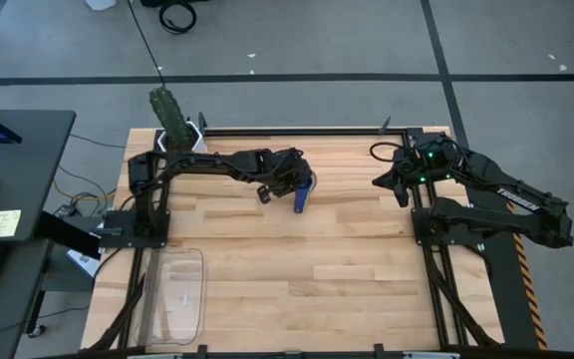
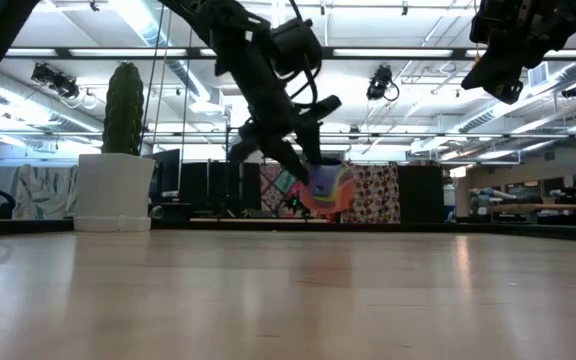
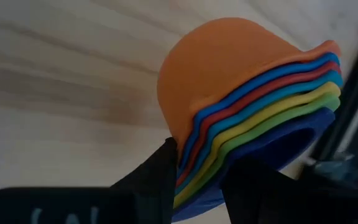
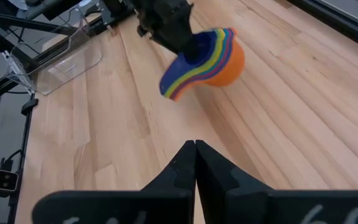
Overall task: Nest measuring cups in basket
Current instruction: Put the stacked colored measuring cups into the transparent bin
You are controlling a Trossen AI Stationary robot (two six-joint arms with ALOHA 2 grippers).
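Observation:
The measuring cups (image 1: 304,191) are nested in one stack: orange on the outside, then blue, red, light blue, yellow, green and dark blue. My left gripper (image 1: 289,185) is shut on the stack above the far middle of the table. The stack also shows in the low view (image 2: 326,190), in the left wrist view (image 3: 241,93) and in the right wrist view (image 4: 207,56). The clear basket (image 1: 172,294) lies flat on the table at the near left. My right gripper (image 4: 195,146) is shut and empty, raised at the far right (image 1: 392,181). My left gripper pinches the stack's layered rims (image 3: 197,168) between its two fingers, one finger (image 3: 163,171) on the orange side and the other (image 3: 253,183) on the dark blue side. The stack is tilted on its side and lifted clear of the table (image 2: 323,205).
A white pot with a green cactus (image 1: 172,120) stands at the table's far left corner and also shows in the low view (image 2: 116,170). Bare wood (image 1: 307,269) lies between the cups and the basket. Black frame rails (image 1: 297,130) run along the table's edges.

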